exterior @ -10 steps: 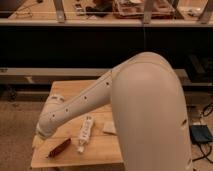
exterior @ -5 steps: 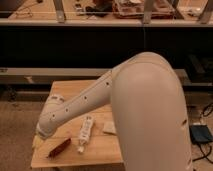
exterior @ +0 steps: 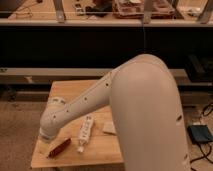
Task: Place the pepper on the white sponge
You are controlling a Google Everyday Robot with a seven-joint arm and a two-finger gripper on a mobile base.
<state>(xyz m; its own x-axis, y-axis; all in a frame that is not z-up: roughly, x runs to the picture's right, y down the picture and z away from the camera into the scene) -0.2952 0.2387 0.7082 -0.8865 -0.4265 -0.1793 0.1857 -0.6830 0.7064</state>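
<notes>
My white arm reaches from the right down to the front left of the wooden table. The gripper is at the arm's end, low over the table's left edge, mostly hidden behind the wrist. The white sponge lies flat near the table's middle, partly behind the arm, well to the right of the gripper. The pepper is not visible; I cannot tell whether it is in the gripper or hidden under the arm.
A dark reddish-brown flat bar lies just right of the gripper. A long white tube lies between the bar and the sponge. Dark shelving stands behind the table. A blue object sits on the floor at the right.
</notes>
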